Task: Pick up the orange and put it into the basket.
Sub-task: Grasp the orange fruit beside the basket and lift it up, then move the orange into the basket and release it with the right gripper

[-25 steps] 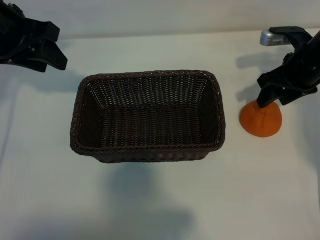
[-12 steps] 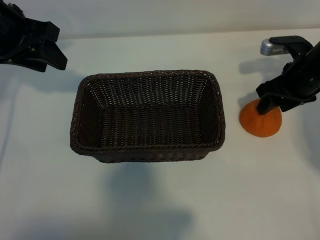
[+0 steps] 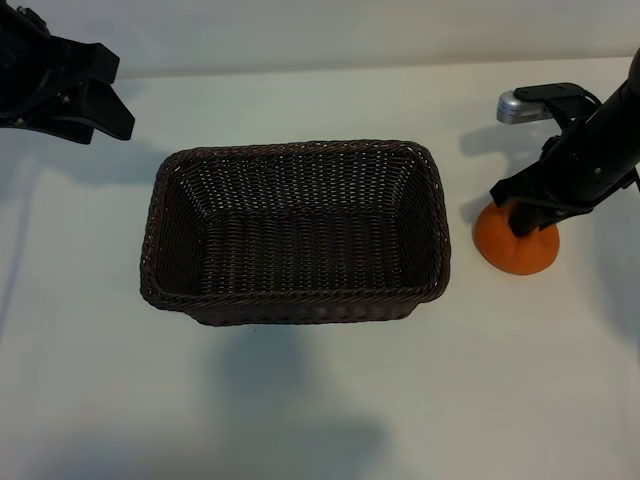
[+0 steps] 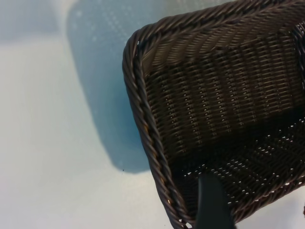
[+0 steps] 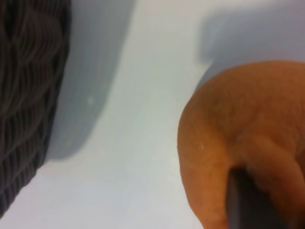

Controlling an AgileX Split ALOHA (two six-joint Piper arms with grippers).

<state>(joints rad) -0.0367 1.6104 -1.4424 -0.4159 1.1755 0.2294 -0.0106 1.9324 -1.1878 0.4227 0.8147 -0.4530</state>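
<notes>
Exterior view. We counted one basket (image 3: pixel 295 232), one orange (image 3: pixel 503 245), two arms and one white table (image 3: pixel 320 400).

The basket, dark brown wicker with a braided rim, sat at the centre of the table and held nothing.

The orange rested on the table at three o'clock from the basket, just beside its short wall but apart from it.

The right gripper (image 3: pixel 524 215) pointed steeply down onto the top of the orange, one dark finger pressed against the fruit's upper side. Whether its claw had fully clamped we could not tell from here.

A silver-grey part (image 3: pixel 520 106) showed on the right arm at twelve o'clock from the orange.

The left gripper (image 3: pixel 100 100) hung at ten o'clock from the basket, well apart from it and above the table. Its fingers stood apart with nothing between them.

Left wrist view. We counted two basket corners (image 4: pixel 200 95), rounded, with their sloped inner wall and woven floor. One dark finger (image 4: pixel 212 205) of the left gripper crossed in front of the rim, touching nothing.

Right wrist view. We counted one orange (image 5: pixel 238 133), filling the near side of the picture, its dimpled skin plain. One dark finger (image 5: pixel 248 200) lay against the fruit. One stretch of the basket wall (image 5: pixel 28 95) showed farther off, with bare table between it and the orange.
</notes>
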